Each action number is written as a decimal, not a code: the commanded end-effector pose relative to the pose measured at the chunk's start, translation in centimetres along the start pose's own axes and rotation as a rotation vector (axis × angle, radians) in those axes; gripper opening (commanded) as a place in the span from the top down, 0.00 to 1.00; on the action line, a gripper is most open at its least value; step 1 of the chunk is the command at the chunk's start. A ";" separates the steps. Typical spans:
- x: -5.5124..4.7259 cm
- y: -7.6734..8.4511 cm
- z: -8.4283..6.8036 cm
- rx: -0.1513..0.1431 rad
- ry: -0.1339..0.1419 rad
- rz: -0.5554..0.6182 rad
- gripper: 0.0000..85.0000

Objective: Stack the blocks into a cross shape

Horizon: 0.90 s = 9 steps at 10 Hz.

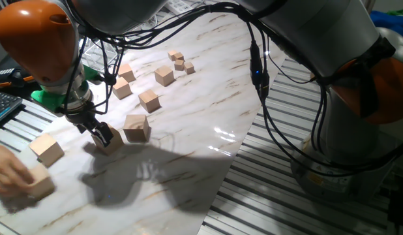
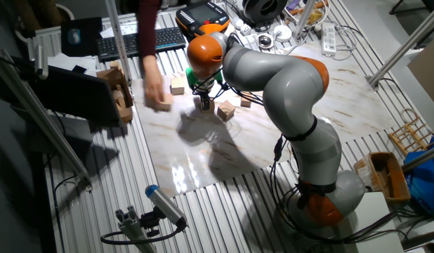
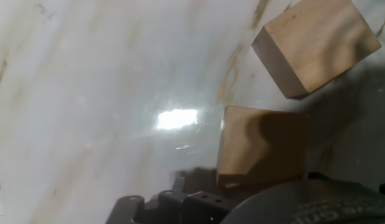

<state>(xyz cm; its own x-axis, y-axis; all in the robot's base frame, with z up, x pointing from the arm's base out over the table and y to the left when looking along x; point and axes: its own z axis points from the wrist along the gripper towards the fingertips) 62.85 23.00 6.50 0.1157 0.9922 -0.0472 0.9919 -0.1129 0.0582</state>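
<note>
Jaws: we see the gripper point(image 1: 102, 135) low over the worktop point(image 1: 208, 104), its jaws open just above one block point(image 1: 109, 138) and not pinching it; the hand view shows that block point(image 3: 262, 148) right at the fingers.
Nearest neighbour: a second block point(image 1: 137, 128) sits just beside that one, turned at an angle to it and, as far as we can tell, not touching.
Other blocks: a third point(image 1: 46, 149) lies near the worktop's edge, and a fourth point(image 1: 40, 179) is under a person's hand point(image 1: 7, 173).
Smaller cubes: medium point(image 1: 149, 100) and tiny ones point(image 1: 179, 61) lie further back, well apart from the work.
Handling: we judge the blocks light, stiff and hard, with smooth faces that could slip on a skewed grip.
Where to hold: across two opposite flat faces, about mid-height, jaws square to them.
Risk: the marble-look worktop seems slick, so a nudge may slide the neighbour.
</note>
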 end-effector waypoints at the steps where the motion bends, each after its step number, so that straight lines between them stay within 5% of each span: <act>1: 0.0 0.0 -0.1 0.000 -0.001 -0.002 0.00; 2: 0.0 0.0 -0.2 -0.009 -0.013 -0.007 0.00; 9: 0.3 -0.3 -0.1 -0.006 0.019 -0.011 0.00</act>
<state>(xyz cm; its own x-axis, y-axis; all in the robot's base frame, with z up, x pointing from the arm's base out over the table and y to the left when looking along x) 62.51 23.39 6.59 0.1037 0.9942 -0.0288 0.9929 -0.1018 0.0619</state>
